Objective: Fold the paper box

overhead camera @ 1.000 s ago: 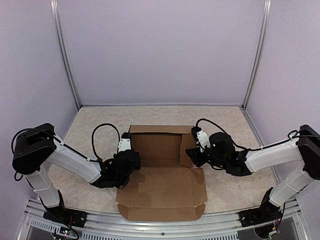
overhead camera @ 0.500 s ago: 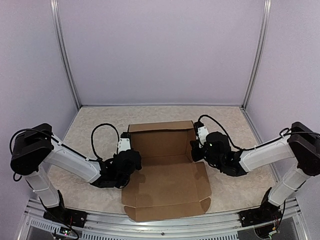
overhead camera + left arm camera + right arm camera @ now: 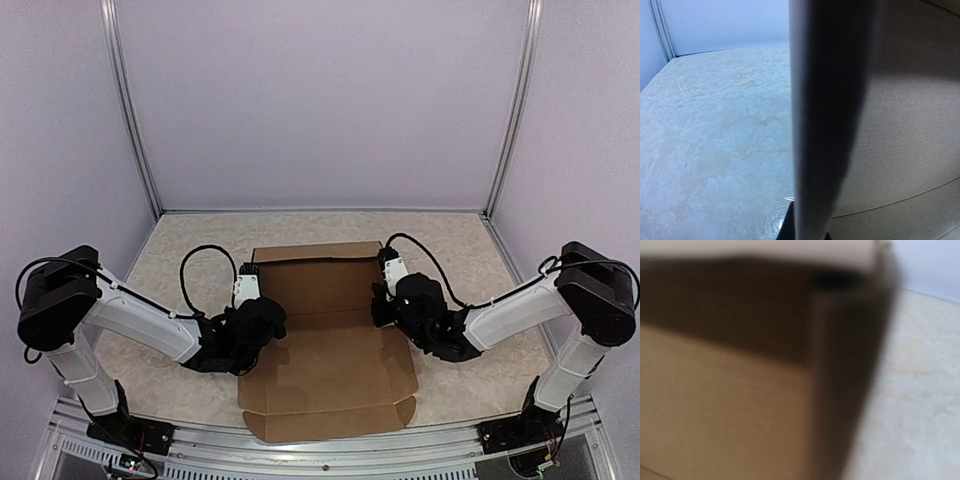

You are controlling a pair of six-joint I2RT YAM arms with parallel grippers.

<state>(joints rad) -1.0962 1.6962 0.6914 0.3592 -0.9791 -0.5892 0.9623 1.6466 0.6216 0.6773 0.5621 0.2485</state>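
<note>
The brown paper box (image 3: 330,360) lies open in the middle of the table, its back wall and both side walls raised and its lid panel flat toward the front. My left gripper (image 3: 262,314) is at the box's left wall. In the left wrist view that wall (image 3: 830,115) runs edge-on between my fingers, with dark fingertips (image 3: 788,231) tight against it at the bottom. My right gripper (image 3: 382,302) is at the right wall. The right wrist view is blurred and filled by cardboard (image 3: 715,405), with the fingers hidden.
The speckled beige tabletop (image 3: 190,250) surrounds the box and shows in both wrist views (image 3: 715,125) (image 3: 920,390). Lilac walls and metal posts (image 3: 130,110) enclose the back and sides. A metal rail (image 3: 320,455) runs along the front edge.
The right side flap is still upright as my right gripper moved slightly back. The back wall stands about as tall as before. The lid panel has shifted slightly. My left gripper has barely moved.
</note>
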